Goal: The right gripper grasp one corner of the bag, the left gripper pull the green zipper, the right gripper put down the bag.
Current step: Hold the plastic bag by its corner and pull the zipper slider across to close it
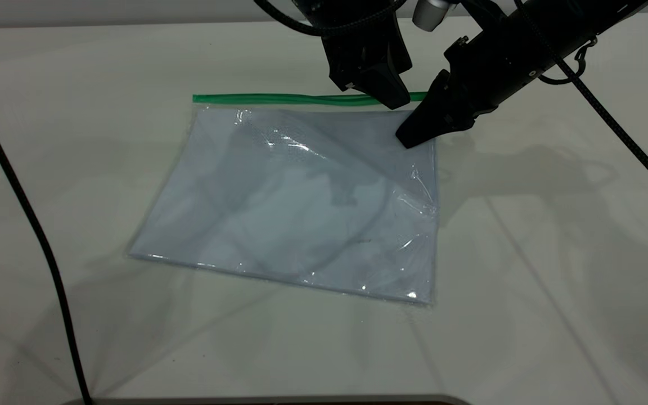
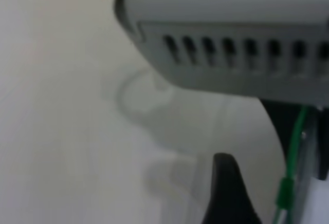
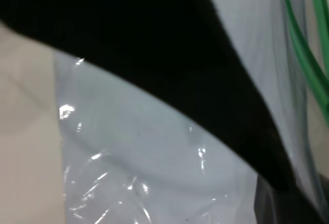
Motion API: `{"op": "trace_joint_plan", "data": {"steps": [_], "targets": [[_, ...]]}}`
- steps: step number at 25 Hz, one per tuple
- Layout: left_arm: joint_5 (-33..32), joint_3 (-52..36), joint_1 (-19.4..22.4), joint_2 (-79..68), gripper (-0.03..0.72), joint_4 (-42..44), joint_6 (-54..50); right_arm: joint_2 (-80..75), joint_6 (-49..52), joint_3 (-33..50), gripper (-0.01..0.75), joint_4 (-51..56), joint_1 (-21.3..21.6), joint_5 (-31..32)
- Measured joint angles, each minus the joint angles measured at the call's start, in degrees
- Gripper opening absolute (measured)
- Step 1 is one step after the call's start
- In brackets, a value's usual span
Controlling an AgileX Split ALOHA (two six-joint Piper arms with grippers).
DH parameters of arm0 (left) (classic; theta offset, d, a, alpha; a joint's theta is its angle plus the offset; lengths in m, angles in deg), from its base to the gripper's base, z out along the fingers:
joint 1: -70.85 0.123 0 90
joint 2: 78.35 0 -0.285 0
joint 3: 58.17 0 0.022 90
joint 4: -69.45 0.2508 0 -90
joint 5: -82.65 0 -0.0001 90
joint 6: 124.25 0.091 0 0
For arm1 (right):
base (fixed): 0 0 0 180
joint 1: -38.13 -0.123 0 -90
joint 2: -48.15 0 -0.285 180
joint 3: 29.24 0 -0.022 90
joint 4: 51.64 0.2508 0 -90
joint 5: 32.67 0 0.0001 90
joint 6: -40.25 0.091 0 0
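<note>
The bag (image 1: 296, 202) lies flat on the white table, a clear pouch with pale blue-white sheets inside. Its green zipper (image 1: 279, 99) runs along the far edge. My right gripper (image 1: 412, 135), with long pointed fingers, is shut on the bag's far right corner (image 1: 428, 112). In the right wrist view one finger (image 3: 241, 116) lies on top of the plastic and a dark finger shows through it underneath. My left gripper (image 1: 392, 97) is open above the zipper near that corner. In the left wrist view one dark finger stands to the left of the darker green slider (image 2: 284, 190).
A thick black cable (image 1: 31, 225) hangs across the table's left side. Another black cable (image 1: 628, 140) runs down at the right. Bare table stretches below the bag.
</note>
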Motion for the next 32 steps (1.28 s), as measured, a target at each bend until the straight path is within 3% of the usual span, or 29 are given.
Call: {"op": "trace_joint_plan", "data": {"steps": [10, 14, 23, 26, 32], "targets": [[0.11, 0.22, 0.00, -2.13, 0.532, -3.27, 0.39, -0.06, 0.00, 0.00, 0.033, -0.44, -0.05, 0.44], [0.00, 0.22, 0.00, -2.13, 0.436, -3.47, 0.39, -0.06, 0.00, 0.00, 0.033, -0.44, -0.05, 0.44], [-0.32, 0.22, 0.00, -2.17, 0.109, -3.48, 0.39, -0.06, 0.31, 0.00, 0.033, -0.38, -0.05, -0.21], [-0.21, 0.22, 0.00, -2.17, 0.068, -3.22, 0.39, -0.06, 0.67, 0.00, 0.033, -0.38, -0.05, -0.30], [-0.42, 0.24, 0.95, -2.17, 0.066, -3.06, 0.24, -0.06, 1.58, 0.00, 0.033, 0.68, 0.71, -0.02]]}}
